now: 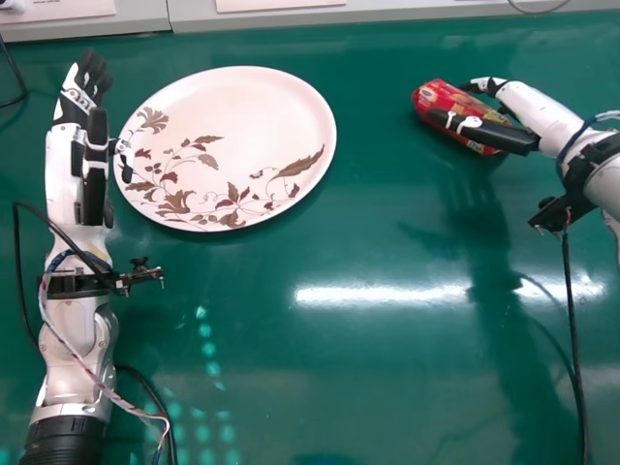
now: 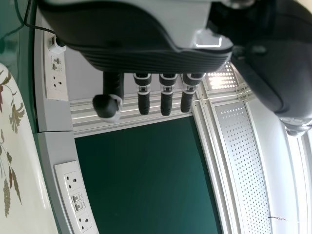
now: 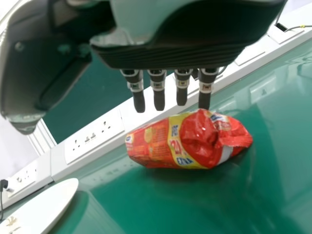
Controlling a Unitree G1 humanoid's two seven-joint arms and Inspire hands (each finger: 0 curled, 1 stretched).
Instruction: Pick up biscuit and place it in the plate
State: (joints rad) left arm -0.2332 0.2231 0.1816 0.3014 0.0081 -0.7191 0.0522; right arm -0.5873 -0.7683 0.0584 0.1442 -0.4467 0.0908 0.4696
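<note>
The red biscuit packet (image 1: 455, 108) lies on the table at the upper right in the head view. Over it is my right hand (image 1: 499, 133), its fingers straight and not curled round the packet. The right wrist view has the hand's fingers (image 3: 158, 92) close to the packet (image 3: 185, 141); whether they touch it I cannot tell. A round cream plate (image 1: 232, 111) with a leaf pattern stands at the upper left. Just left of this plate, my left hand (image 1: 95, 165) is open and empty, and its straight fingers (image 2: 166, 97) hang in the left wrist view.
White socket panels (image 3: 95, 136) line a pale ledge along the table's far edge. A black cable (image 1: 572, 320) hangs below the right wrist, and cables (image 1: 97, 383) run along the left forearm. Green table surface (image 1: 378, 223) lies between the plate and the packet.
</note>
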